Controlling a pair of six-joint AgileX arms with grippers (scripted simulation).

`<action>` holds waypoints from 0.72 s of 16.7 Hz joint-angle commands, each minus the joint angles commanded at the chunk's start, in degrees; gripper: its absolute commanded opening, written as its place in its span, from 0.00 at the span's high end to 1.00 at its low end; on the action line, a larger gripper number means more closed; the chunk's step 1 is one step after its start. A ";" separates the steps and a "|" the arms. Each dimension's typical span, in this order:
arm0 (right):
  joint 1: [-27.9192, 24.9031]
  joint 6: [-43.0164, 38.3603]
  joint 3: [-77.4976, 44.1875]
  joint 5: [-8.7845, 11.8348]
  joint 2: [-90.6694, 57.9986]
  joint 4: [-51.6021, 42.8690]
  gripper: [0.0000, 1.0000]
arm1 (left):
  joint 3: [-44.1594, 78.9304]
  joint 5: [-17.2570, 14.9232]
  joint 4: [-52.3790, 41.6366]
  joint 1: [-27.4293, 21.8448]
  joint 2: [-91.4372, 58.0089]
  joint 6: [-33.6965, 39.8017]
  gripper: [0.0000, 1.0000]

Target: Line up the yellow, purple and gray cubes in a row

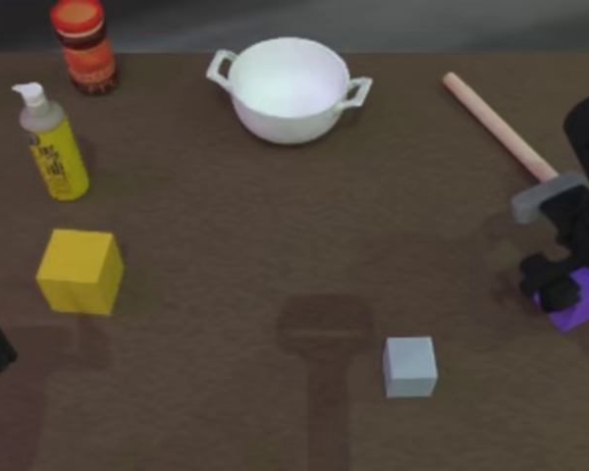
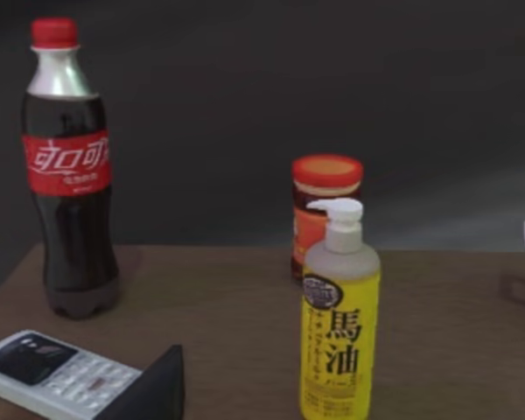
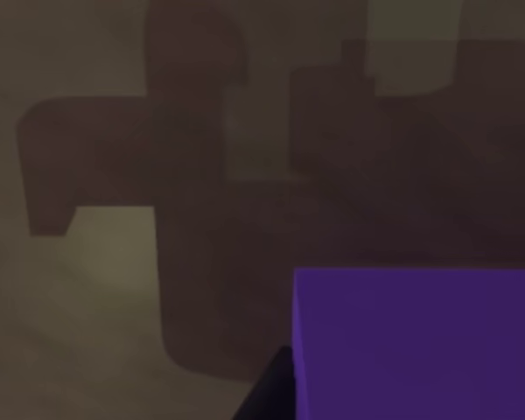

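No row yet: right claw [image 1: 555, 285] sits over the vivid purple matte cube [image 1: 581, 299] at right edge, grip unclear, big yellow matte cube [image 1: 80, 271] left, small pale blue-gray cube [image 1: 409, 367] lower centre.

Table [image 1: 275, 245]: white two-handled pot [image 1: 289, 88]; red-lidded jar [image 1: 83, 44]; yellow pump bottle [image 1: 53, 147]; hammer [image 1: 515, 147]; cola bottle [image 2: 68, 175]; phone [image 2: 52, 376].

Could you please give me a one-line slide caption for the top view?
Right gripper over the purple cube at the table's right edge; yellow cube and gray cube wait apart.
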State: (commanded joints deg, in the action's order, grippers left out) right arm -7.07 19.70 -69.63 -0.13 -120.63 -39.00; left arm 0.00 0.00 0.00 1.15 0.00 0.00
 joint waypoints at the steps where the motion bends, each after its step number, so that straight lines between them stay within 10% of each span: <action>1: 0.00 0.00 0.00 0.00 0.00 0.00 1.00 | 0.00 0.00 0.00 0.00 0.00 0.00 0.00; 12: 0.37 -0.77 -3.96 0.43 4.80 -7.95 1.00 | 0.00 0.00 0.00 0.00 0.00 0.00 0.00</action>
State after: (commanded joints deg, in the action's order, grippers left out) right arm -6.70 18.93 -73.59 0.30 -115.82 -46.96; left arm 0.00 0.00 0.00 1.15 0.00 0.00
